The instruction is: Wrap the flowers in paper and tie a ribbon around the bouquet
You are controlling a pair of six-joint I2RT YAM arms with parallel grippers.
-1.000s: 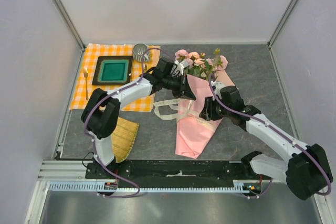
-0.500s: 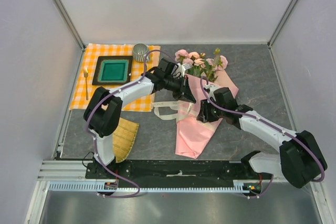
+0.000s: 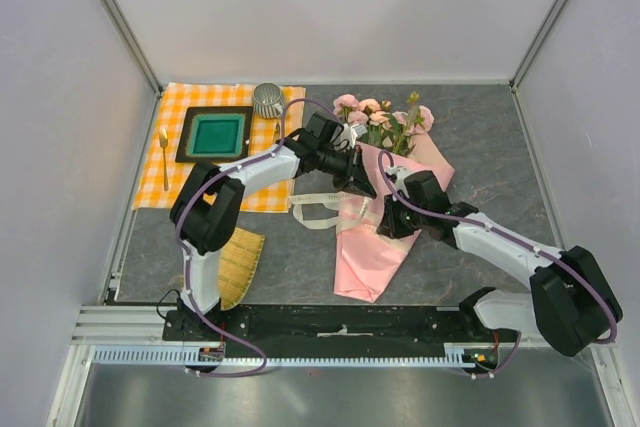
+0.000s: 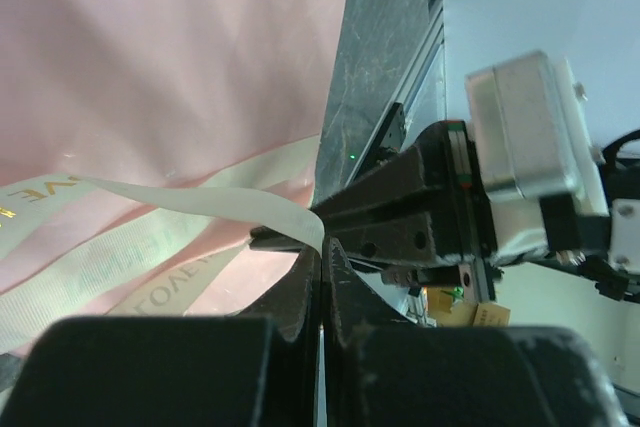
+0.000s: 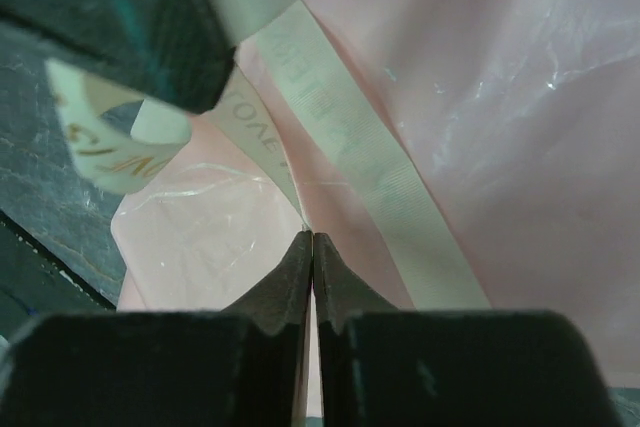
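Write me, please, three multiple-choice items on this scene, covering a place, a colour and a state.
1. The green tray sits on: A the orange-checked cloth; B the pink paper; C the bamboo mat.
2. The ribbon is: A red; B cream; C blue.
3. The left hand is: A wide open; B shut on nothing; C shut on the ribbon.
Answers: 1 A, checks surround the tray; 2 B, its band is pale cream; 3 C, its end runs between the closed fingers.
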